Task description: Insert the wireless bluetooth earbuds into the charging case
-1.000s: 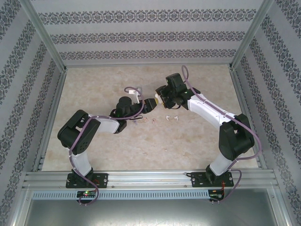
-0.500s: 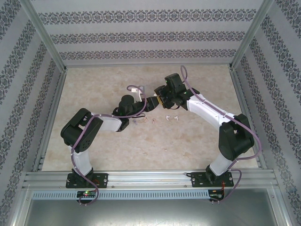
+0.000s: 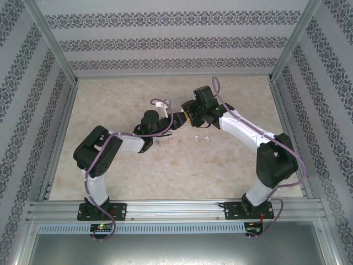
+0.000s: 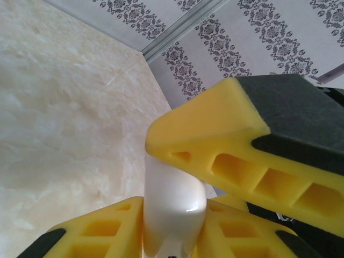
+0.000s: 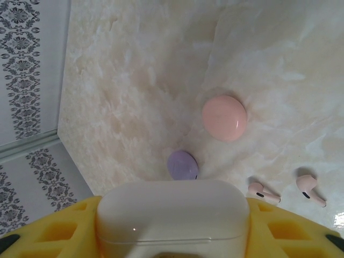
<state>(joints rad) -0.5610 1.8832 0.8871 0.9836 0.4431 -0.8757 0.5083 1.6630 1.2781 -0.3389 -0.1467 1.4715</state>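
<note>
Mid-table, the 2 arms are meeting over one small job. The right gripper [image 5: 173,228] is clamping the white charging case [image 5: 172,207] across its body and holding it clear of the marble-look table [image 5: 134,64]; the left gripper [image 4: 174,220] is pinching a rounded end of that same case between its yellow pads [image 4: 97,234]; one of the right gripper's fingers [image 4: 215,134] is looming just above in the left wrist view. The lid is looking closed, a thin seam showing along the shell. The earbuds [image 3: 194,138] are lying loose on the table in a short row, just nearer the arm bases than the 2 grippers; 2 pinkish-beige earbuds [image 5: 263,192] are resting side by side, not touching, near a round pink case [image 5: 224,117] and a purple case [image 5: 183,164].

The step in hand is probably opening the lid. To do it well, the right gripper should be keeping the body level and firmly held while the left swings its end about the hinge rather than tugging straight — the glossy shell is likely to slip under a careless pull. Whether the left pads are sitting on lid or body cannot be told.
</note>
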